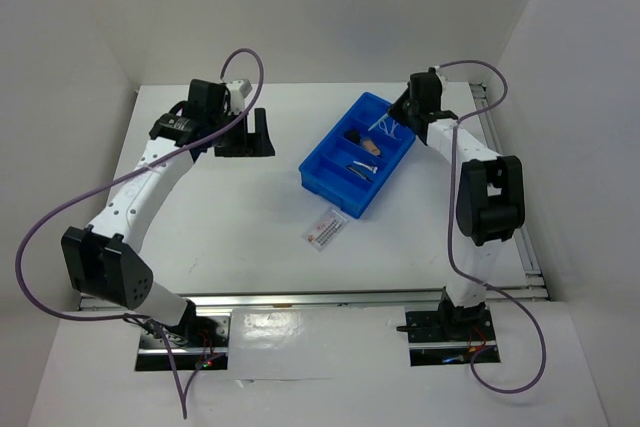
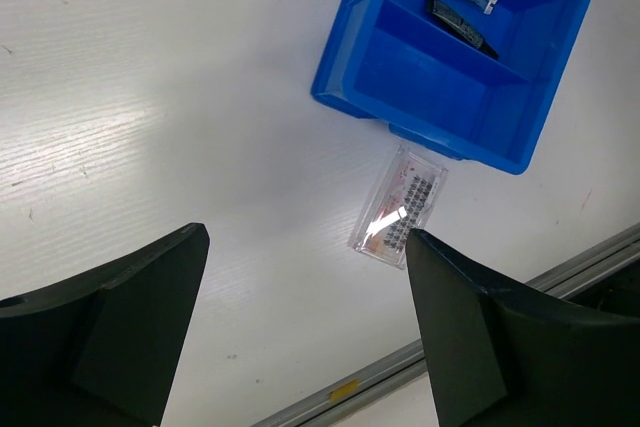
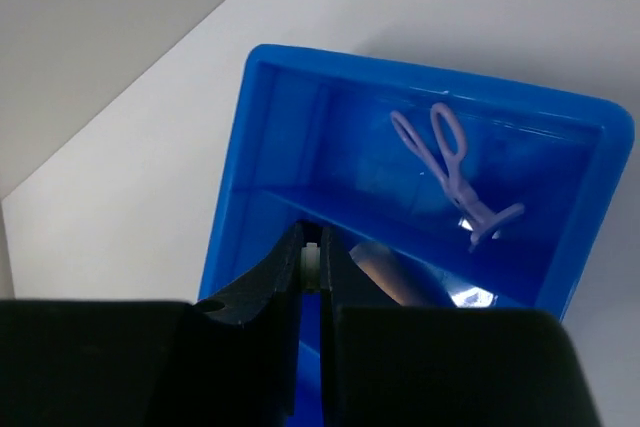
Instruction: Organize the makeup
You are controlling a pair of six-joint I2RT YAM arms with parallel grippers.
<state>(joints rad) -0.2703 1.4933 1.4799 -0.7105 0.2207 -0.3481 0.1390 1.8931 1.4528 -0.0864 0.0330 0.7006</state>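
Only the flat white packet point(image 1: 326, 228) is outside the blue tray point(image 1: 325, 190). It lies flat on the table point(image 1: 230, 237), just beside the tray's near short wall, apparently not touching it. Your left gripper point(image 2: 308, 237) is spread wide and looks down on the packet. In its wrist view the packet sits ahead and off toward the right finger. Its long axis points roughly at the tray wall, so it lies across the line between the fingers. I'd say you close over the short width once you've centred toward the tray. Your right gripper point(image 3: 312, 245) hangs over the tray's far end with its jaws squeezed to a slit. There's a pale sliver in the gap; can't tell if it's an item or a pad. From above, both grippers look about equally far from the packet, but the tray stands between it and the right one, so left has the clean line. The lilac looped tool point(image 3: 447, 162) is in the far compartment. Caveats: the packet is thin and flush to the table, and glare hides part of its face. A grey shape in the next compartment is cut off by the right finger. The other tray contents are too small to name from above.
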